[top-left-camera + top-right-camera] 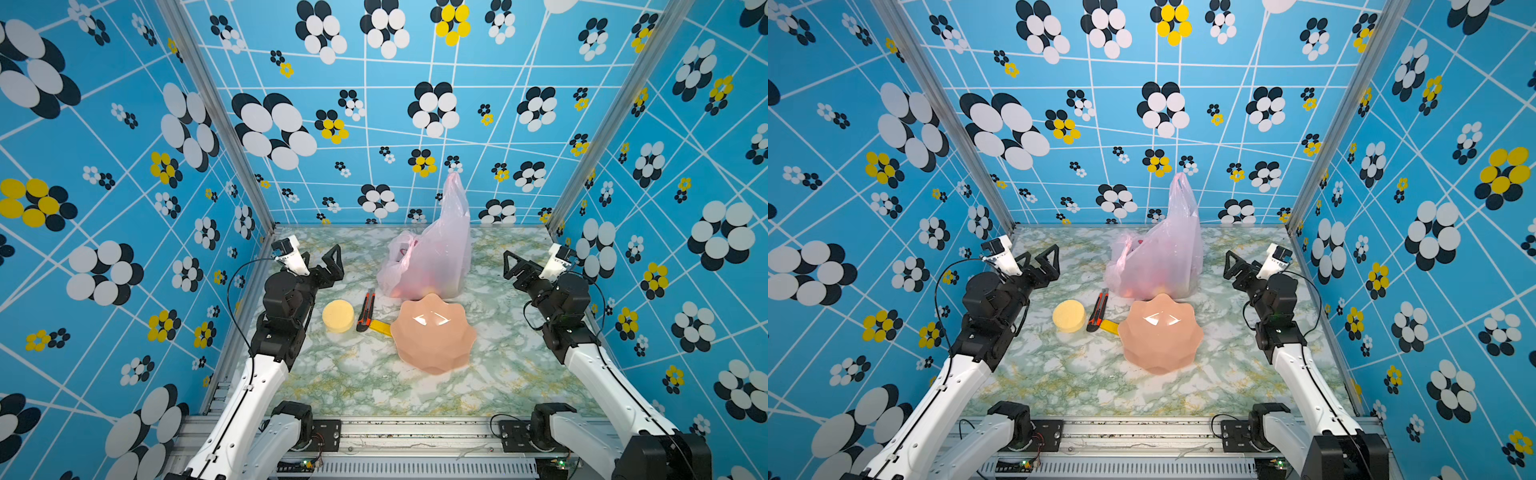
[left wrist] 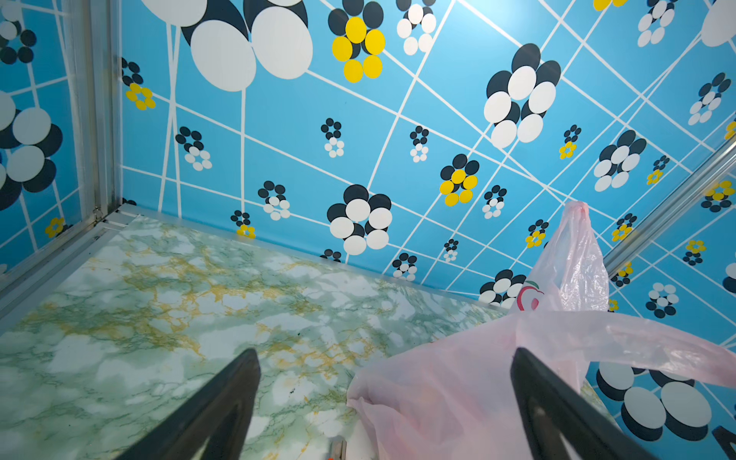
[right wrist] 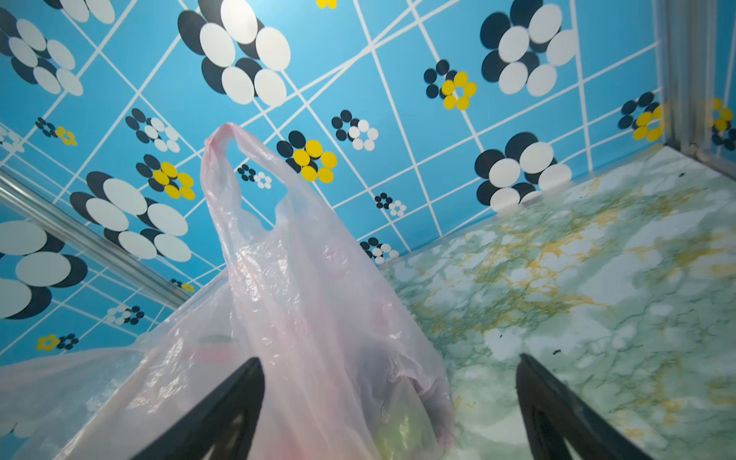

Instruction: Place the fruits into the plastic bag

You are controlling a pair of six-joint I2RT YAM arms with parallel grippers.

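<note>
Plastic bag (image 1: pixel 432 257) stands on the bench (image 1: pixel 519 374), rear middle. One handle sticks straight up, the other flops toward the left arm's side. Fruits (image 1: pixel 415 289) are inside, at the bottom of the bag, and show only as reddish and yellow blurs through the film. The right wrist view picks out a greenish one (image 3: pixel 402 430) low in the bag.

Left hand (image 1: pixel 320 262) is wide open and holds nothing. It hangs just beside the bag's drooping side without touching it. Right hand (image 1: pixel 521 266) is also wide open and empty, on the bag's other side and about as close.

In front of the bag is a salmon scalloped bowl (image 1: pixel 432 332) with its domed side up. Its rim overlaps the bag's base in both top views, so I can't tell if they touch. Left of the bowl sits a flat yellow piece (image 1: pixel 380 327), partly under an orange-black utility knife (image 1: pixel 365 311). Next over, a pale yellow disc (image 1: pixel 338 316) — close to the left arm.
</note>
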